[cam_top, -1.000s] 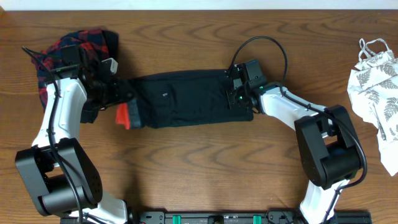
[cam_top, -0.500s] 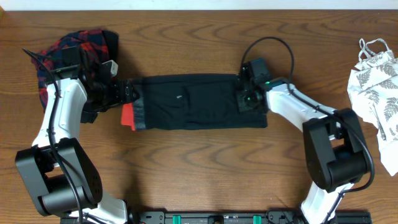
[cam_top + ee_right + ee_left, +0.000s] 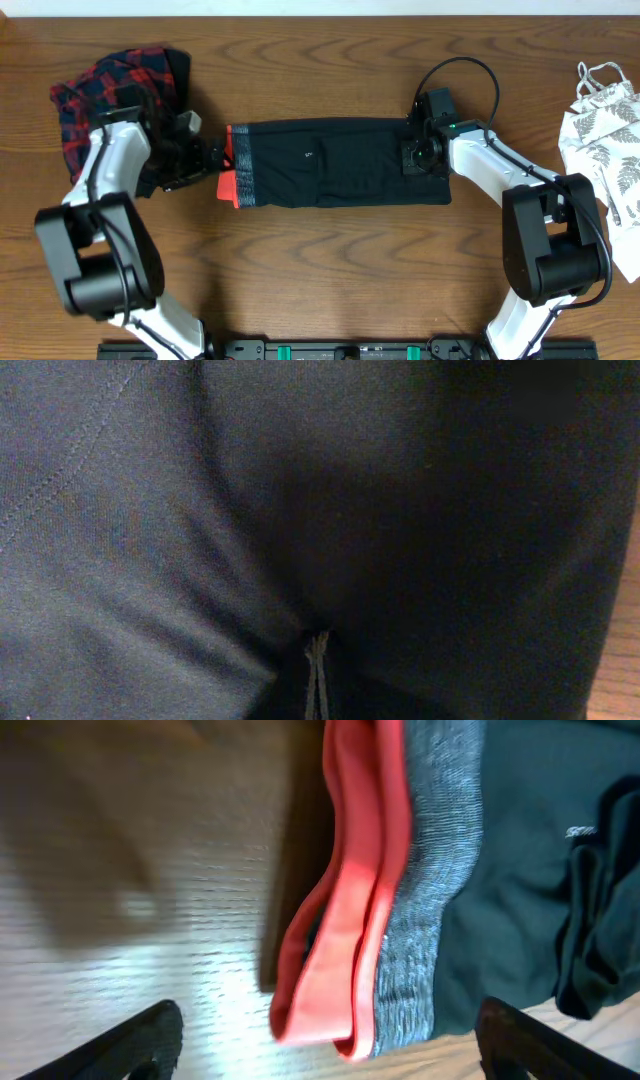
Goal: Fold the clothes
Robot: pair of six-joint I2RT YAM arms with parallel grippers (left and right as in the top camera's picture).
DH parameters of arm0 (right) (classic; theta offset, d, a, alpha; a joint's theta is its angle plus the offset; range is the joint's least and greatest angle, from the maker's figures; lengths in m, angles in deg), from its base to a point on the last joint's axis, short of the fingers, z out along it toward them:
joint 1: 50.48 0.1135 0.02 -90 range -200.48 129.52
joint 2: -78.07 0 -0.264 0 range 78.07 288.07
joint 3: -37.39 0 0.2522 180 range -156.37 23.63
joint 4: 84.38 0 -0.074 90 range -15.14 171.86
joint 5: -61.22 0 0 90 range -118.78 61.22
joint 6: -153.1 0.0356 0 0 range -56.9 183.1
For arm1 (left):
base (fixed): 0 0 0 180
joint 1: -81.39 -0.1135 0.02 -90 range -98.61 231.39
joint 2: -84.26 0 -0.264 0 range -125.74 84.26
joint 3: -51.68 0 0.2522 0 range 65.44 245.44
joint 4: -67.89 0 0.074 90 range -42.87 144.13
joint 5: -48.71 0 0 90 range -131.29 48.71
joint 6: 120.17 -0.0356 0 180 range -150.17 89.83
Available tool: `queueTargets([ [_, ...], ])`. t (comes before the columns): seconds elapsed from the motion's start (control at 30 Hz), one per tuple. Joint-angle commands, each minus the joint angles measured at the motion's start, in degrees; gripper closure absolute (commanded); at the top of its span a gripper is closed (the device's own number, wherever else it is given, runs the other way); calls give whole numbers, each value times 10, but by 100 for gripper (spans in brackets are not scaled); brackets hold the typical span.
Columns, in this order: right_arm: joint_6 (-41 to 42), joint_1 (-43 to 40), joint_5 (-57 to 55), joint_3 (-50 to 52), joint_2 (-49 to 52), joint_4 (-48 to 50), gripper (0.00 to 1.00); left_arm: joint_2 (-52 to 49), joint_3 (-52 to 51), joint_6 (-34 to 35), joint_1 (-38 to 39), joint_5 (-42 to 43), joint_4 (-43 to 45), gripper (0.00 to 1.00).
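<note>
overhead view. black leggings [image 3: 340,165] lie as a flat, folded band across the middle of the wooden table [image 3: 320,270], their long side running left to right. the grey-and-coral waistband [image 3: 236,175] forms the left end, with a coral fold sticking out at the lower left corner. the left claw [image 3: 210,158] sits just beside the waistband, spread wide and holding nothing. the right claw [image 3: 412,160] is on the right end of the leggings, pinched closed on the cloth. a red-navy plaid piece [image 3: 105,85] lies bunched at the far left, behind the left arm. a white leaf-print top [image 3: 605,150] lies at the right edge, well apart from the leggings.

left wrist view. the left claw [image 3: 335,1045] stands wide, with its dark fingertips [image 3: 140,1040] in the two lower corners. the waistband [image 3: 350,920] runs from top to bottom between them, touching neither. its coral layer is doubled over beside the grey strip, and black cloth lies to the right.

right wrist view. black leggings cloth [image 3: 250,510] fills nearly the whole frame. creases run toward the lower centre, where the right claw [image 3: 316,675] is closed on the fabric. a sliver of table [image 3: 622,660] shows at the right edge.
</note>
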Motion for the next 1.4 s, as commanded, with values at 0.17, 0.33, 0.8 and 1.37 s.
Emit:
queueTargets([
  [0.17,9,-1,-49,27,35,-16,99,-73,-6,-10,10,26,3,3],
  [0.33,9,0,-49,27,35,-16,99,-110,-6,-10,10,87,-16,3],
  [0.8,11,0,-49,27,35,-22,99,-123,-12,10,10,85,-111,3],
  [1.37,11,0,-49,27,35,-23,99,-124,-41,17,10,86,-35,2],
])
